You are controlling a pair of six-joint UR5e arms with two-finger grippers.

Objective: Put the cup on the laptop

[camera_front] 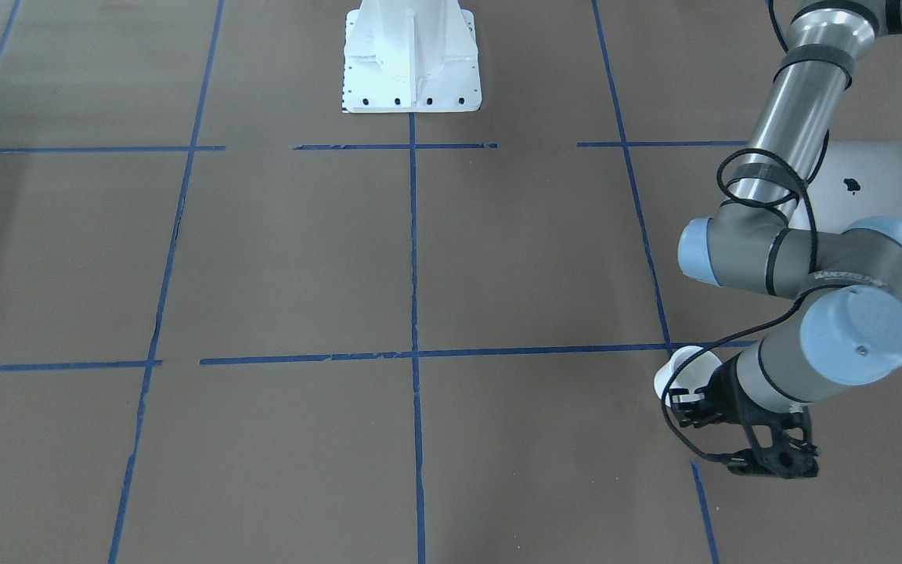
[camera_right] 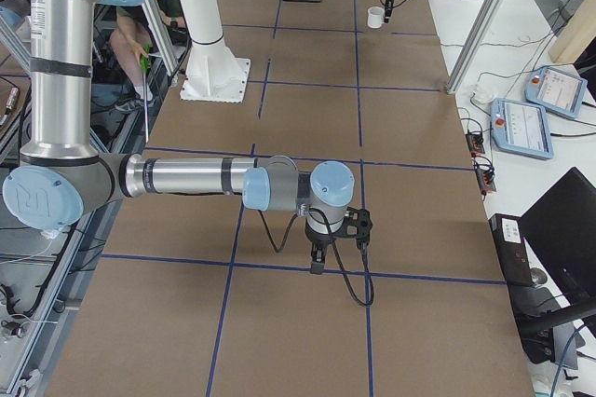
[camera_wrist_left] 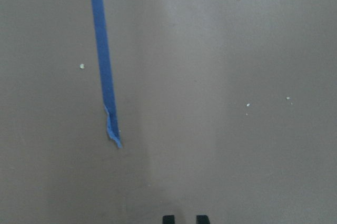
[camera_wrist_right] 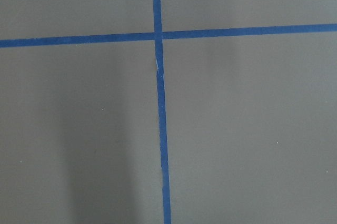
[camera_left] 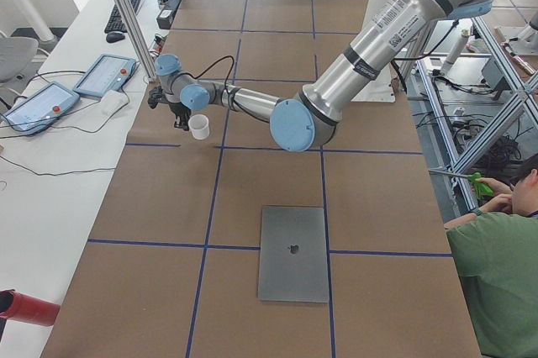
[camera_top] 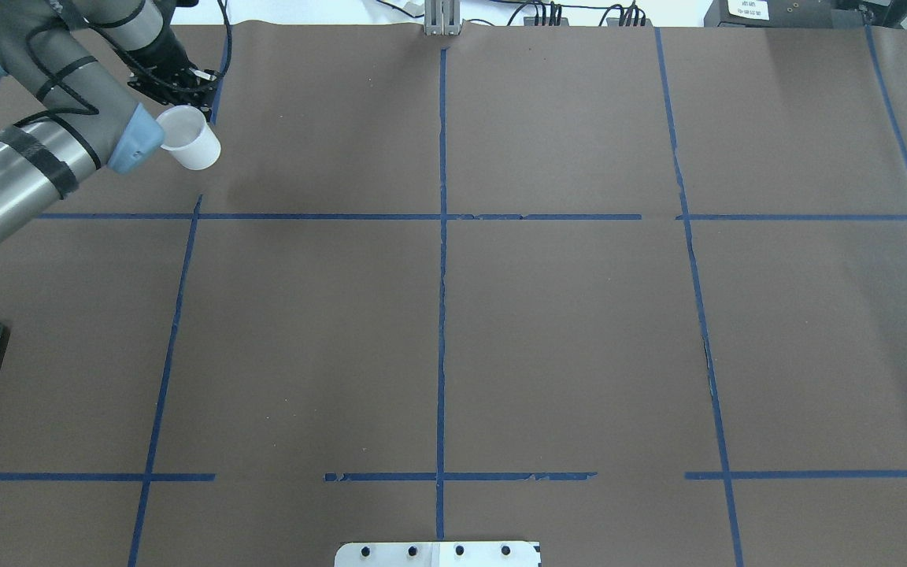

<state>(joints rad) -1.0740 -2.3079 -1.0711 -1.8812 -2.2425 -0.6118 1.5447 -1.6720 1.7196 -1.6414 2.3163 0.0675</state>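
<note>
L pincer (camera_wrist_left: pixel 185 220) closed, gripping upright cup (camera_left: pixel 199 126) by the rim, far left. Laptop (camera_left: pixel 293 253) near left, well apart. R pincer (camera_right: pixel 318 257): cannot tell open/closed.

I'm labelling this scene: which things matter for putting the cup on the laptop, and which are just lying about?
For the job: cup, laptop, left end effector holding the cup.
Just lying about: teach pendants, keyboard, white pedestal, blue tape lines.

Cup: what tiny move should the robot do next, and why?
Probably move the left end effector towards the laptop: its fingertips are closed on the cup's rim, so it already has a grip.
</note>
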